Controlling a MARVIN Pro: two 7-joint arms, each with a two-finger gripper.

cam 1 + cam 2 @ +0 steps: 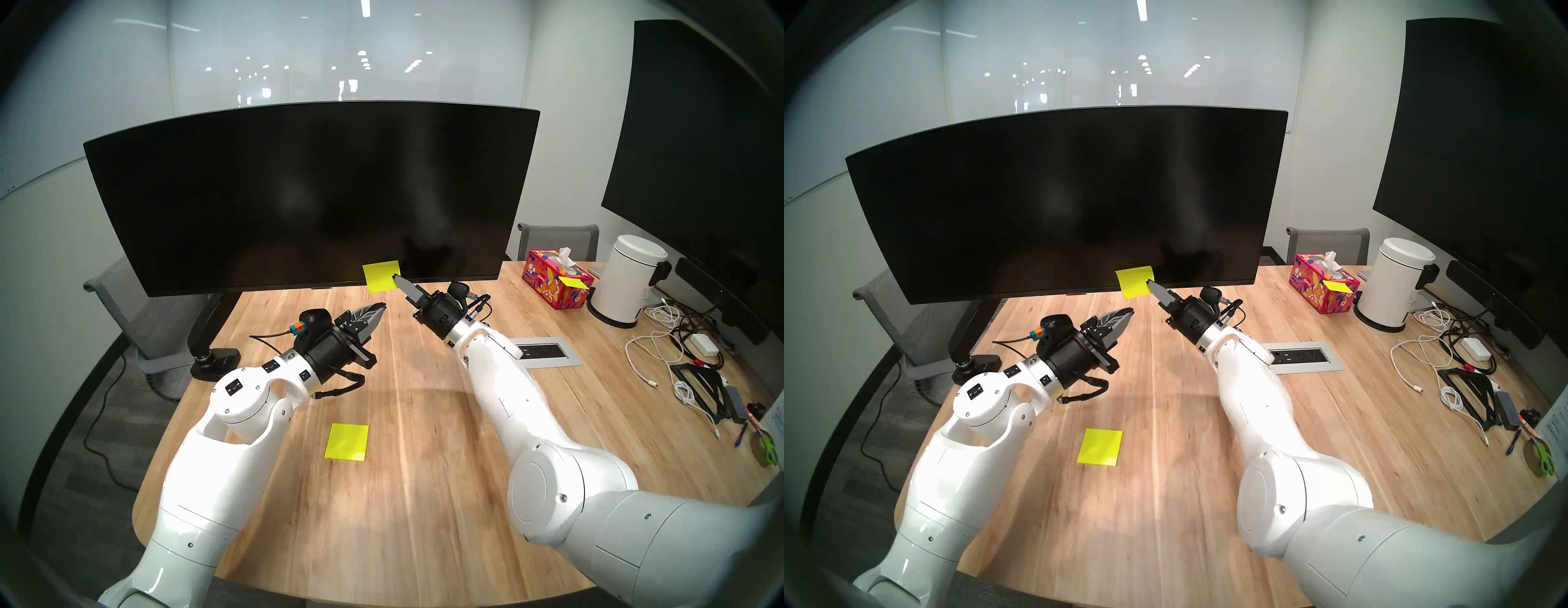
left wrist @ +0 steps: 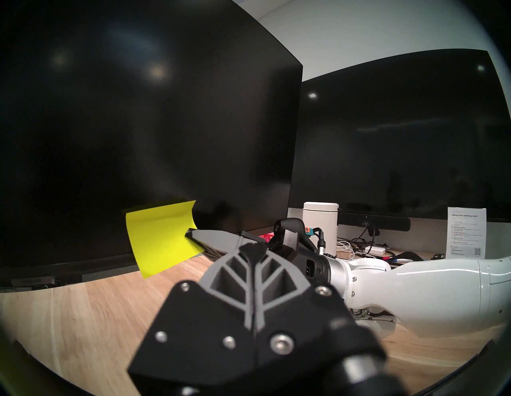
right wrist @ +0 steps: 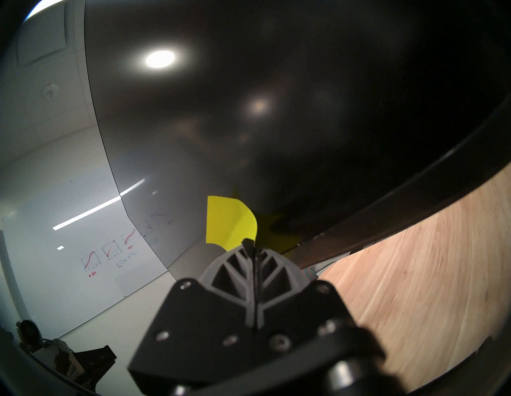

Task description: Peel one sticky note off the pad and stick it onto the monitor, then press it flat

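Note:
The yellow-green sticky note [image 1: 379,276] [image 1: 1134,280] lies against the lower edge of the curved black monitor [image 1: 297,191], near its middle, and its lower part hangs below the bezel. My right gripper [image 1: 396,277] [image 2: 190,232] [image 3: 253,243] is shut, its tip at the note's right edge. That edge of the note [image 2: 157,235] [image 3: 226,221] curls away from the screen. My left gripper [image 1: 382,306] [image 2: 250,249] hovers shut and empty over the table, just left of and below the right one. The pad [image 1: 347,441] [image 1: 1100,446] lies flat on the table nearer to me, between the arms.
The monitor's arm base [image 1: 214,356] is clamped at the table's left. A power outlet plate [image 1: 545,351] sits beside my right arm. At the right stand a tissue box [image 1: 555,282], a white bin [image 1: 628,280], loose cables [image 1: 679,361] and a large flat display [image 1: 700,148].

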